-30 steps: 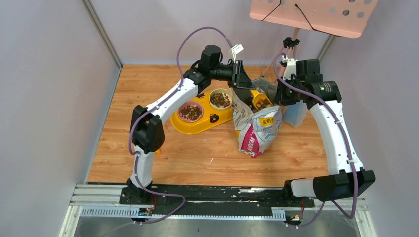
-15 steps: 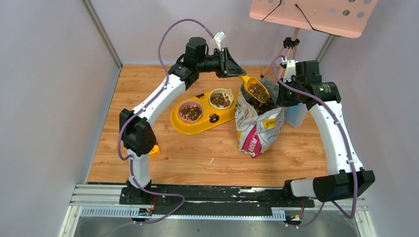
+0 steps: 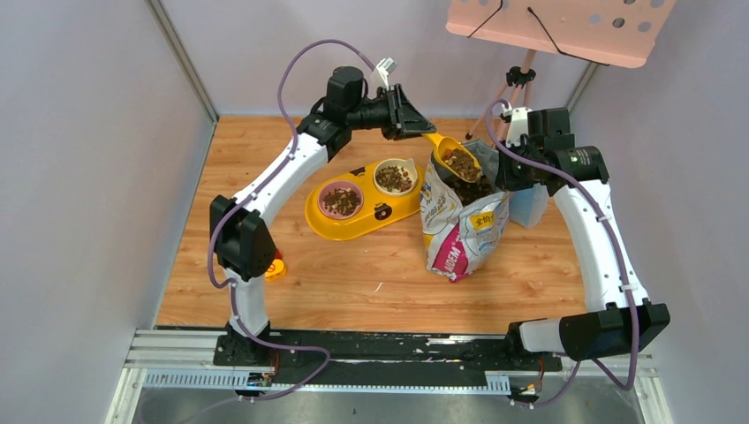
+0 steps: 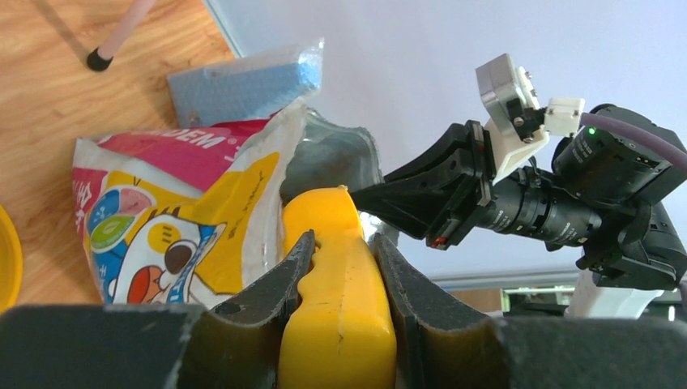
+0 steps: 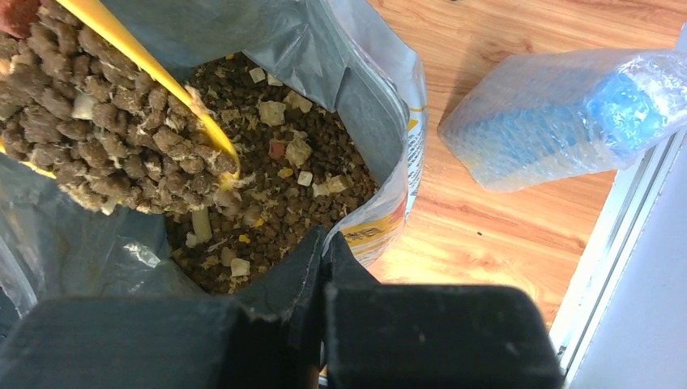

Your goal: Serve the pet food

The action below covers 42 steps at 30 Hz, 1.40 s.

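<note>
— What was seen nearest the bases?

— A bag [image 3: 459, 238] was stood upright on the table [image 3: 353, 287], its mouth open and food [image 5: 312, 174] heaped inside. Just left of it a yellow feeder [image 3: 353, 223] was set, with food lying in both its bowls.

— How was the right claw [image 5: 324, 239] found?

— Its jaws were pressed together, with the foil of the bag's rim pinched between them.

— And the left claw [image 4: 340, 243]?

— Farther back, it was clamped on the handle of a yellow scoop [image 3: 457, 160], one finger on each side, the jaws kept partly apart by the handle. The scoop was held over the bag's mouth, heaped with food. A blue packet [image 5: 567, 113] was laid just beside the bag.
</note>
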{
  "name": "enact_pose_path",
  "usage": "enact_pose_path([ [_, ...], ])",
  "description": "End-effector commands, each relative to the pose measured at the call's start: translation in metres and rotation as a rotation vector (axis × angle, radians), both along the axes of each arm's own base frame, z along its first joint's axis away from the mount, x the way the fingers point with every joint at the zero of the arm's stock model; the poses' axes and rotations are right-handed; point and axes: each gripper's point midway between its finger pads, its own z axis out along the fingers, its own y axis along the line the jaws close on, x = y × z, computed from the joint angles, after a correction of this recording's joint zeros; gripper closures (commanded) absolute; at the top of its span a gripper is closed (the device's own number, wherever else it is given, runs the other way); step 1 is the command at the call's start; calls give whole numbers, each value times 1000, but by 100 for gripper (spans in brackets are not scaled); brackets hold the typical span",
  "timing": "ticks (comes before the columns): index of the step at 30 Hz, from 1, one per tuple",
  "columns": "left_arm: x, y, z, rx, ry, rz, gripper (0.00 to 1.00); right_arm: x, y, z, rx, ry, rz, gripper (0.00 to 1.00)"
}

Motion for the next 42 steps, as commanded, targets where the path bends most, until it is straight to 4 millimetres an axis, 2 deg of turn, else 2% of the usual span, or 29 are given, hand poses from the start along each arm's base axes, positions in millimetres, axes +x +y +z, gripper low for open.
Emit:
enact_pose_path([
  [1, 9, 23, 8, -46, 36, 39, 100, 26, -7, 29, -32, -146, -13, 100],
  [3, 11, 10, -13, -21, 73, 8, 100, 26, -7, 24, -32, -133, -10, 100],
  [5, 10, 2, -4, -28, 12, -25, 100, 28, -6, 24, -29, -129, -13, 100],
  [6, 10, 2, 9, -41, -31, -31, 100, 29, -6, 27, -29, -137, -14, 100],
  [8, 7, 13, 26, -41, -103, -43, 100, 30, -8, 32, -37, -150, -15, 100],
  [9, 7, 25, 36, -38, -139, -32, 100, 30, -8, 34, -42, -158, -12, 100],
  [11, 11, 35, 32, -40, -96, 5, 100, 30, -10, 35, -54, -165, -9, 100],
  [13, 13, 24, 20, -54, -52, -11, 100, 30, -10, 32, -58, -160, -8, 100],
  [14, 6, 14, 21, -58, -55, -39, 100, 30, -10, 32, -54, -159, -7, 100],
  [15, 6, 10, 15, -53, -43, -59, 100, 31, -9, 31, -50, -155, -6, 100],
  [16, 5, 10, 18, -58, -46, -67, 100, 31, -8, 32, -49, -155, -4, 100],
  [19, 3, 22, 23, -82, -4, -97, 100, 33, -9, 34, -56, -162, 2, 100],
  [20, 6, 28, 19, -86, 41, -92, 100, 33, -9, 33, -60, -161, 3, 100],
  [25, -8, 36, 14, -114, 107, -171, 100, 37, -11, 31, -76, -151, 8, 100],
  [31, -4, 51, 16, -164, 239, -178, 100, 40, -6, 47, -68, -194, 41, 100],
  [34, 9, 47, 12, -206, 351, -123, 100, 35, -7, 51, -73, -200, 43, 100],
  [35, 9, 39, 17, -221, 340, -132, 100, 33, -9, 48, -80, -190, 44, 100],
  [36, 15, 29, 8, -224, 353, -140, 100, 32, -10, 44, -89, -178, 43, 100],
  [37, 9, 18, 19, -231, 324, -175, 100, 31, -11, 39, -95, -165, 42, 100],
  [38, 9, 11, 10, -222, 341, -198, 100, 30, -11, 36, -98, -153, 43, 100],
  [39, 6, 9, 17, -230, 334, -212, 100, 30, -12, 34, -101, -144, 46, 100],
  [42, 7, 32, 38, -275, 301, -198, 100, 31, -16, 38, -131, -151, 50, 100],
])
